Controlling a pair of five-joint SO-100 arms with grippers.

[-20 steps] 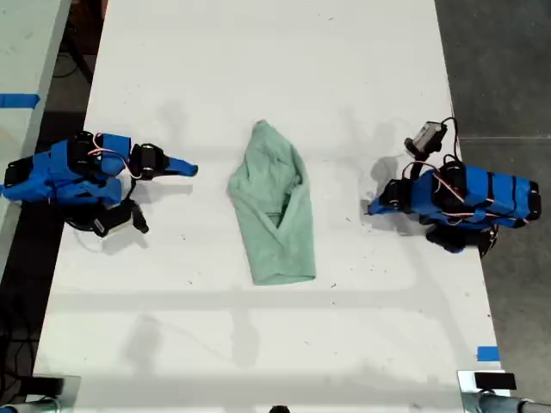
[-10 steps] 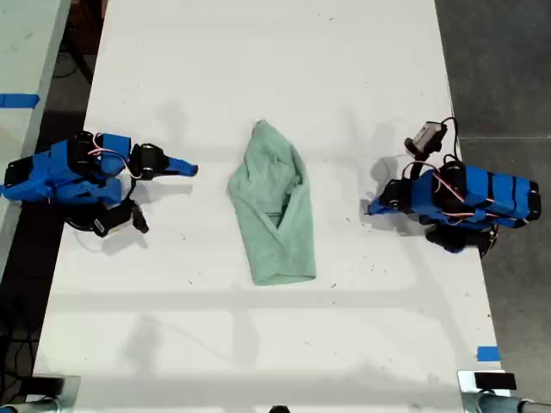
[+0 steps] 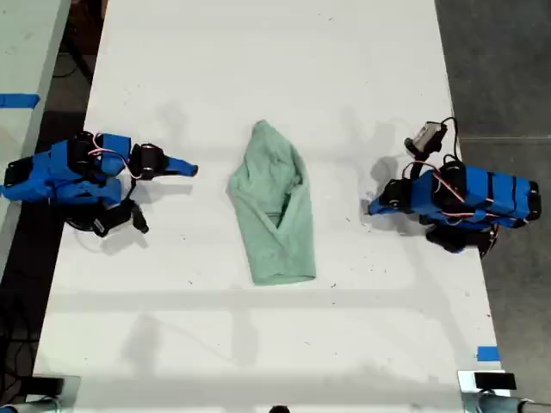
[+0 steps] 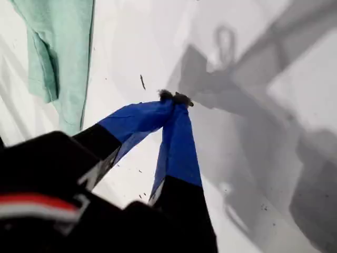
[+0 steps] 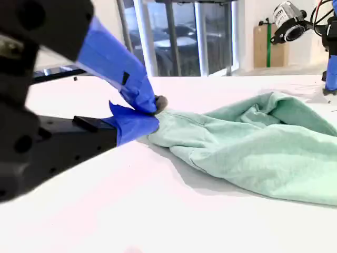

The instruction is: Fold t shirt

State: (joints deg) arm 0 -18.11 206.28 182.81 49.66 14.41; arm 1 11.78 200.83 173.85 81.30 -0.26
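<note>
The pale mint-green t shirt (image 3: 275, 206) lies crumpled in a long folded shape at the middle of the white table (image 3: 258, 60). My first gripper (image 3: 370, 206) rests at the exterior view's right, a short gap from the shirt. Its blue fingers (image 4: 176, 97) are shut on nothing, tips down near the table, with the shirt (image 4: 58, 47) off to one side. My second gripper (image 3: 191, 169) lies at the exterior view's left, pointing at the shirt and apart from it. It is shut and empty (image 5: 152, 108), with the shirt (image 5: 253, 147) beyond its tips.
The table's edge runs close behind each arm in the exterior view. A blue tape mark (image 3: 487, 353) sits at that view's lower right. A second pale table with blue tape (image 3: 19, 100) stands at its left. The other arm's white camera (image 5: 287, 21) shows across the shirt.
</note>
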